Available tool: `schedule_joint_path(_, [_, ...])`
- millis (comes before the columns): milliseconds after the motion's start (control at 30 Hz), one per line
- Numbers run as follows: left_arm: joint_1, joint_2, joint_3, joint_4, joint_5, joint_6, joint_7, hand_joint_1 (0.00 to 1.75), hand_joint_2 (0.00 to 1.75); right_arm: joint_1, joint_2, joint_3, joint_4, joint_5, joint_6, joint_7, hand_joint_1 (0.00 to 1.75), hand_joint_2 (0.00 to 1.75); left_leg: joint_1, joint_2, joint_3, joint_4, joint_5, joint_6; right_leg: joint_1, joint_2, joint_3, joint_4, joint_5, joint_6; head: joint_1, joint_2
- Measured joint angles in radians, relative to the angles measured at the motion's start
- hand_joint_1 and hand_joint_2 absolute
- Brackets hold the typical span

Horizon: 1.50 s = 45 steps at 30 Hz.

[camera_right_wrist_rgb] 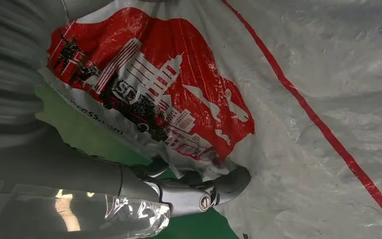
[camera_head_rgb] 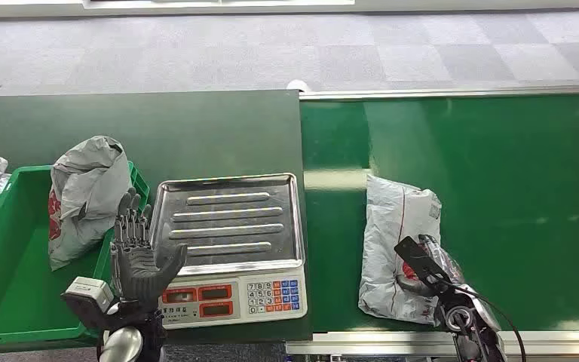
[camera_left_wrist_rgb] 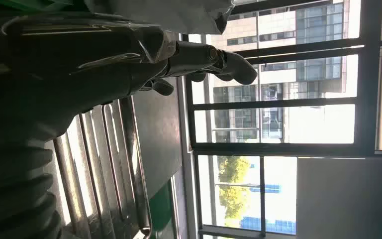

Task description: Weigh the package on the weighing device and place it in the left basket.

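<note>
My left hand (camera_head_rgb: pixel 137 253) is raised just left of the scale (camera_head_rgb: pixel 230 245), fingers apart, holding nothing, ready to receive. My right hand (camera_right_wrist_rgb: pixel 199 191) is down at the package (camera_head_rgb: pixel 399 245) right of the scale; whether it's gripping, can't tell. The basket (camera_head_rgb: pixel 7 302) further left already holds a bag (camera_head_rgb: pixel 83 196).

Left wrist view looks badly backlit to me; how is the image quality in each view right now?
Left wrist view: bright windows leave the left hand nearly a silhouette. Head view: evenly lit, with glare on the scale's tray. Right wrist view: sharp print on the package, edge near the hand blurred.
</note>
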Motion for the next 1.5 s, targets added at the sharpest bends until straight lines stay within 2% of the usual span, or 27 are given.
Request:
schedule_joint_path(100, [-0.001, 0.0, -0.001, 0.002, 0.002, 0.004, 0.003, 0.0, 1.75, -0.025, -0.003, 0.016, 0.037, 0.009, 0.001, 0.011, 0.01, 1.75, 0.0, 0.0, 0.001, 0.0, 0.0, 0.0, 0.0, 0.0, 0.001, 0.0, 0.0, 0.0, 0.0, 0.0])
schedule_joint_path(233, [-0.001, 0.0, -0.002, 0.002, 0.002, 0.008, 0.009, 0.0, 1.75, -0.056, -0.007, 0.041, 0.083, 0.016, 0.005, 0.026, 1.75, 1.75, 0.0, 0.0, 0.005, 0.0, 0.0, 0.0, 0.0, 0.0, 0.004, -0.001, 0.0, 0.0, 0.0, 0.0])
schedule_joint_path(867, [-0.006, 0.002, -0.006, 0.006, -0.002, 0.021, 0.013, 0.0, 1.75, -0.091, -0.021, 0.075, 0.117, 0.013, 0.018, 0.017, 1.75, 1.75, 0.0, -0.001, 0.008, 0.0, 0.0, 0.001, 0.0, -0.001, 0.009, -0.001, 0.001, 0.002, 0.0, 0.0])
schedule_joint_path(1033, [-0.004, 0.001, -0.002, 0.003, -0.003, 0.021, 0.014, 0.0, 1.75, -0.093, -0.019, 0.083, 0.12, 0.004, -0.002, -0.008, 1.75, 1.75, 0.0, -0.001, 0.007, 0.0, 0.001, 0.001, 0.0, -0.001, 0.009, -0.001, 0.001, 0.002, 0.0, 0.0])
schedule_joint_path(1167, [0.025, -0.004, 0.008, -0.021, -0.011, 0.021, 0.011, 0.0, 1.75, -0.082, -0.009, 0.082, 0.09, -0.031, -0.116, -0.079, 1.75, 1.75, 0.0, -0.002, 0.004, 0.0, 0.001, 0.001, 0.0, -0.001, 0.006, 0.0, 0.001, 0.002, 0.0, 0.0])
schedule_joint_path(1267, [0.046, -0.013, 0.02, -0.044, -0.015, 0.015, 0.001, 0.0, 1.75, -0.065, 0.011, 0.05, 0.0, -0.126, -0.24, -0.143, 1.75, 1.75, 0.0, -0.003, 0.001, 0.0, 0.001, 0.001, 0.0, -0.002, 0.003, 0.0, 0.001, 0.002, 0.0, 0.0])
schedule_joint_path(1300, [0.049, -0.016, 0.023, -0.05, -0.016, 0.013, -0.003, 0.0, 1.75, -0.058, 0.019, 0.031, -0.042, -0.177, -0.281, -0.176, 1.75, 1.75, 0.0, -0.003, 0.001, 0.0, 0.001, 0.001, 0.0, -0.002, 0.003, 0.0, 0.001, 0.002, 0.0, 0.0])
schedule_joint_path(1433, [0.054, -0.025, 0.03, -0.06, -0.016, 0.004, -0.015, 0.0, 1.75, 0.004, 0.055, -0.066, -0.267, -0.402, -0.453, -0.395, 1.75, 1.75, 0.0, -0.006, -0.001, 0.0, 0.001, 0.001, 0.0, -0.005, 0.002, 0.0, 0.001, 0.002, 0.0, 0.0])
schedule_joint_path(1500, [0.053, -0.028, 0.031, -0.06, -0.016, 0.003, -0.018, 0.0, 1.75, 0.037, 0.068, -0.103, -0.362, -0.441, -0.48, -0.434, 1.75, 1.75, 0.0, -0.005, -0.001, 0.0, 0.001, 0.001, 0.0, -0.004, 0.001, 0.0, 0.001, 0.002, 0.0, 0.0])
